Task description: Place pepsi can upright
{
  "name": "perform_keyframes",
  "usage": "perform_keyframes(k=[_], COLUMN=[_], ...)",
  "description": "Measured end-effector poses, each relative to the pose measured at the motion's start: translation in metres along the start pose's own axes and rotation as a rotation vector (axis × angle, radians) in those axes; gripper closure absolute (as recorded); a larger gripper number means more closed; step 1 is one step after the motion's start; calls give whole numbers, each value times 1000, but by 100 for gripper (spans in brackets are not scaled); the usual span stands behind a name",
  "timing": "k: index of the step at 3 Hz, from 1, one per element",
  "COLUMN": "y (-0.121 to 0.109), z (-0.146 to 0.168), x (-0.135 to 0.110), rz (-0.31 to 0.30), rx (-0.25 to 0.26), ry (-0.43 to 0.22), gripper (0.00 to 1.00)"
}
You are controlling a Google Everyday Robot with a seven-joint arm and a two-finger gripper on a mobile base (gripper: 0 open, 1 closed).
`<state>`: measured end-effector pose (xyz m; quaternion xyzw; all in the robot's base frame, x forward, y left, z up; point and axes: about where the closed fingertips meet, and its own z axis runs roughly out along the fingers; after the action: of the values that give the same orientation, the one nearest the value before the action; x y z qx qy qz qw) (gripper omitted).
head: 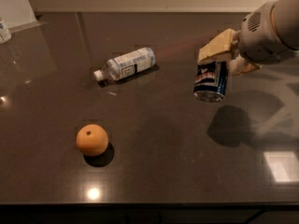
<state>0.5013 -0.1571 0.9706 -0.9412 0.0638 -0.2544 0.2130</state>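
The pepsi can (210, 81) is dark blue with a silver bottom rim. It hangs nearly upright in the air at the right, above the dark tabletop (154, 139), and its shadow lies on the table below and to the right. My gripper (223, 59) is shut on the can's upper part, with one tan finger (216, 47) across the front and another behind at the right. The pale arm reaches in from the upper right.
A clear plastic bottle (125, 63) with a white label lies on its side at the back centre-left. An orange (92, 139) sits front left. A white-labelled container (3, 30) shows at the far left edge. The table's front edge runs along the bottom.
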Motion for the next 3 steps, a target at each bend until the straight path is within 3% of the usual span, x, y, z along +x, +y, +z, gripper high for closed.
perform_keyframes(k=[1,3], y=[-3,-3], z=[0,-10], x=[2,6], rz=[-103,-252], rx=[79,208], ry=[51,228], gripper=[100,100])
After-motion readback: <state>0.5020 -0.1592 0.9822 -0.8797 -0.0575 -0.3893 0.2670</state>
